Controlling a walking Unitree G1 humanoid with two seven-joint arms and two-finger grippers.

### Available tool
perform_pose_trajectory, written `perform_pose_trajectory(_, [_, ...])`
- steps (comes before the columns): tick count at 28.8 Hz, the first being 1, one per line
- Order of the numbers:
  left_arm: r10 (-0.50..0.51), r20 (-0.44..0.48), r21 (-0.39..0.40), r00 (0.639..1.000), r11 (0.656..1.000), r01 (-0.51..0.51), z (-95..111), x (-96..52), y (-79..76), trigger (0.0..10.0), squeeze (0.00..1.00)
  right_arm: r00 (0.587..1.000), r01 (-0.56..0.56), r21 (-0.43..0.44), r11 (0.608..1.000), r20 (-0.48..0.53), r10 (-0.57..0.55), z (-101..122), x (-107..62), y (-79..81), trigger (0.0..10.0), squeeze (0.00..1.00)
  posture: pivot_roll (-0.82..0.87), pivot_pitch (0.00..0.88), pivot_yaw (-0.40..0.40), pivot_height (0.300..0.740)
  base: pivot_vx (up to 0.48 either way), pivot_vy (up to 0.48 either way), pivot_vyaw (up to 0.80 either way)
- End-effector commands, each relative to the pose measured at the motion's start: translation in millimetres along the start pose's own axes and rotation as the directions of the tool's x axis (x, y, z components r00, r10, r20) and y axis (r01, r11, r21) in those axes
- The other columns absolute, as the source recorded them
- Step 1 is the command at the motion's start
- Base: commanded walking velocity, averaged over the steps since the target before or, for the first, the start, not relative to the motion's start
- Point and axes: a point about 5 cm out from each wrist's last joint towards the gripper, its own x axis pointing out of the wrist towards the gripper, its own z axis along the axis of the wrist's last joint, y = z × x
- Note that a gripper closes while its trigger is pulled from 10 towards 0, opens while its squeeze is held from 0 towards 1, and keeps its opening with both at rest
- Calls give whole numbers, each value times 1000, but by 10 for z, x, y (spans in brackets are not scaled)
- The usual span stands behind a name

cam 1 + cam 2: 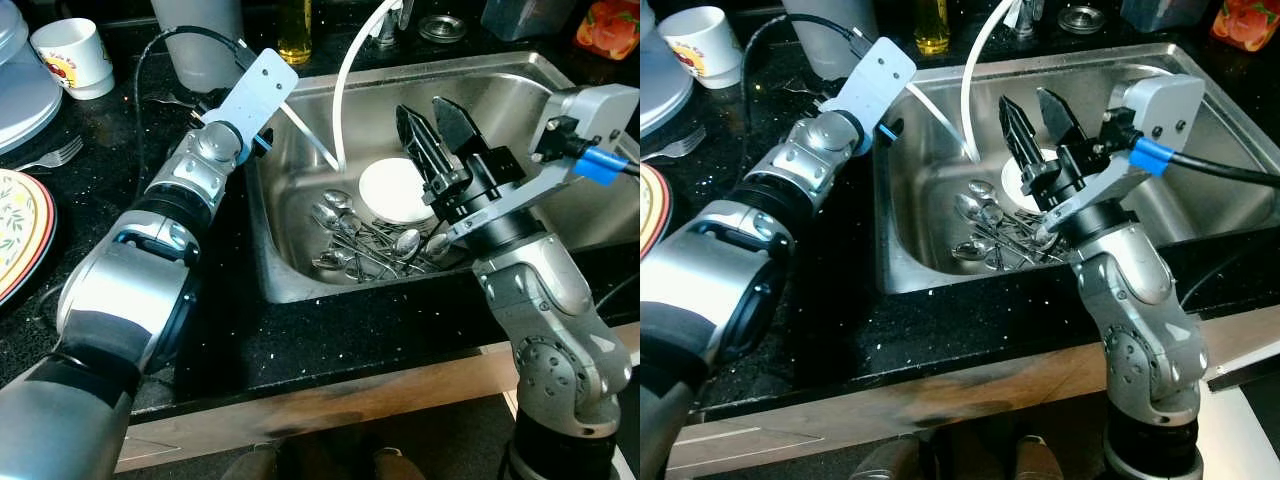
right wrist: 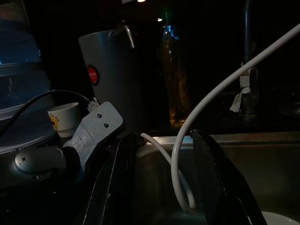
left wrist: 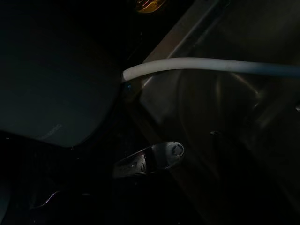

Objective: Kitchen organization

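The right gripper (image 1: 438, 122) hangs over the sink (image 1: 520, 85) with its fingers spread wide and empty, above the spoons (image 1: 365, 245) heaped on the sink floor against a white plate (image 1: 395, 190). The spoons look thin, hard, slippery and tangled, so pinching one handle would likely serve best. The left gripper's state I cannot tell.

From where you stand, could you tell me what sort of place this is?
A home kitchen, most likely: a steel sink holding spoons and a white plate, set in a black counter bearing a mug.
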Motion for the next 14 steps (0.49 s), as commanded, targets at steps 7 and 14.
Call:
perform_pose_trajectory(7, [7, -139, -44, 990, 999, -13, -313, -19, 14, 0, 0, 1000, 4, 4, 1000, 1, -4, 27, -32, 15, 10000, 0, -33, 290, 81, 740, 0, 0, 0])
perform_pose_trajectory(14, [77, -148, -72, 986, 994, -88, -329, -31, 130, 0, 0, 1000, 13, -1, 1000, -3, -13, 25, -34, -18, 10000, 0, -31, 271, 73, 740, 0, 0, 0])
